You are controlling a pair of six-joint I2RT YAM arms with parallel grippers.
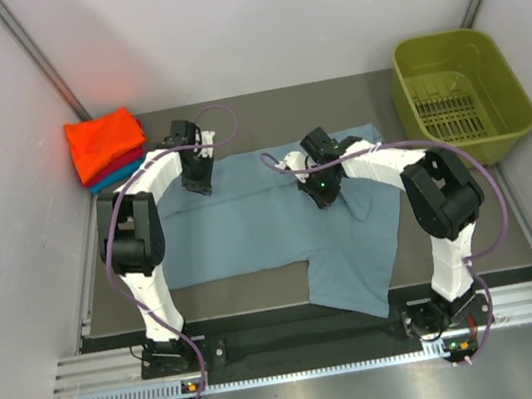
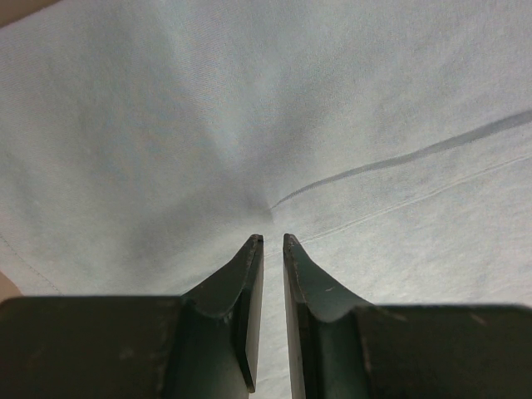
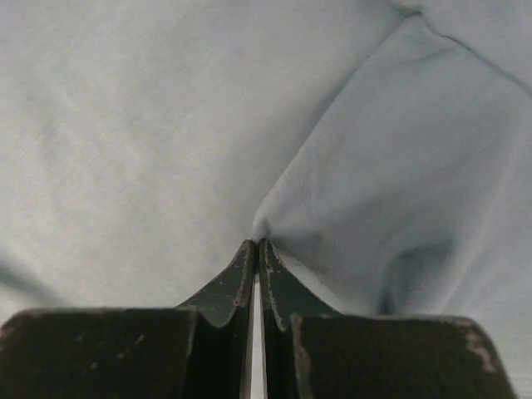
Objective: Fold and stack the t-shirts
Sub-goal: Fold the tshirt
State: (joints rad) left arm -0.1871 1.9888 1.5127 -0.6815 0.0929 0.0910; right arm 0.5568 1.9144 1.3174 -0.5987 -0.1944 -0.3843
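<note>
Top ext: mid-fold on the grey-blue t-shirt point(image 1: 252, 237), spread mostly flat over table point(image 1: 262, 109) ctr, w/ a lobe trailing toward near edge at R. Already folded, by the look: orange t-shirt point(image 1: 105, 142) atop red t-shirt point(image 1: 129, 164) and teal t-shirt point(image 1: 106, 182), piled at far-L corner. Olive-green basket point(image 1: 438, 39) at far R, apart from the cloth. L gripper point(image 1: 198, 183) down on shirt's far-L edge, R gripper point(image 1: 326, 195) down nr far edge, R of ctr.

Step, as judged: only R pinch made, fold not yet carried over. Next prob. calls for opening both grippers, R first. Worth watching for slip from so thin a pinch.

L wrist: closed down to a narrow slit, not wide. Creases in the cloth converging on the tips, but holding nothing, just above the grey-blue shirt. Seam and a long crease off to the R of tips.

R wrist: pressed fully together, no real gap. Small peak of grey-blue cloth drawn up into the tips, w/ a fold ridge climbing to upper R. Gripping shirt fabric, thin bite only.
</note>
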